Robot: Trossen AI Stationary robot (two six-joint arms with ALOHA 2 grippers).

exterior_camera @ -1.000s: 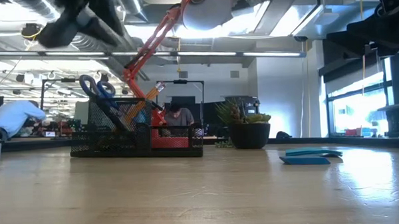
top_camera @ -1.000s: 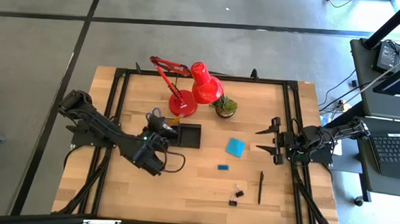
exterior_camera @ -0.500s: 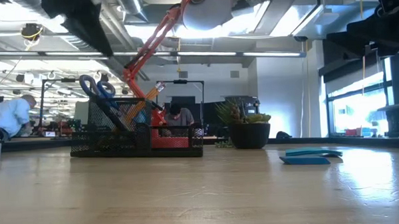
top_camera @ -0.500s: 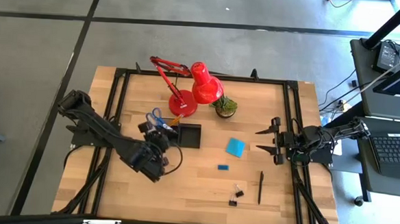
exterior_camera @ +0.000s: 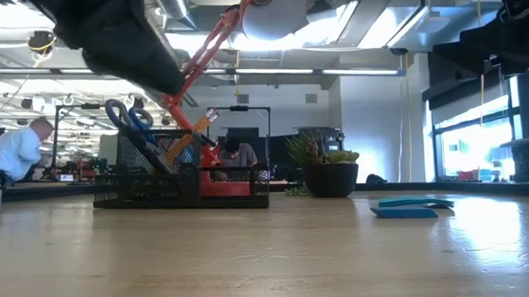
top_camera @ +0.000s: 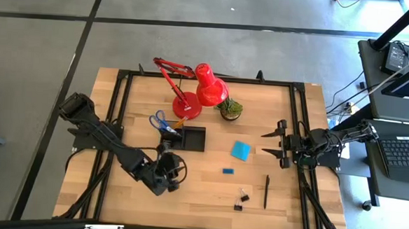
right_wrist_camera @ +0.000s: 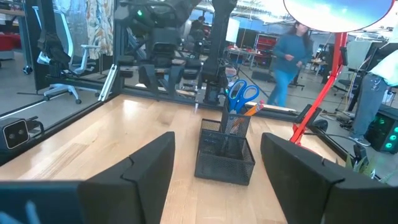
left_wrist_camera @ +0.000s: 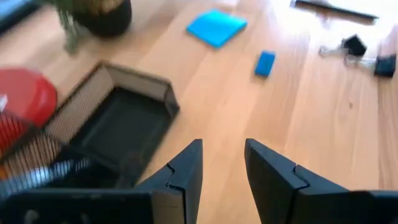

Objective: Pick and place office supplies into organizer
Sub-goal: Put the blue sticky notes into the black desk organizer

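**Five supplies loose, one organizer, both grippers empty**

The left gripper [left_wrist_camera: 222, 165] hovers with fingers parted, holding nothing; the black mesh organizer [top_camera: 189, 138] lies just ahead of it, one pair of blue-handled scissors [top_camera: 161, 120] standing in its tall slot. Farther ahead lie one blue note pad [top_camera: 241, 151], one blue eraser [top_camera: 228, 171], two binder clips [top_camera: 241, 200] and one black pen [top_camera: 266, 191]. The right gripper [top_camera: 267, 144], fingers spread, waits just beyond the note pad.

— What's ahead of my left gripper [left_wrist_camera: 222, 163]?
— Fingers parted, empty. Just ahead, the organizer [left_wrist_camera: 118, 124] tray; beyond it note pad [left_wrist_camera: 216, 27], eraser [left_wrist_camera: 265, 63], binder clips [left_wrist_camera: 353, 46].
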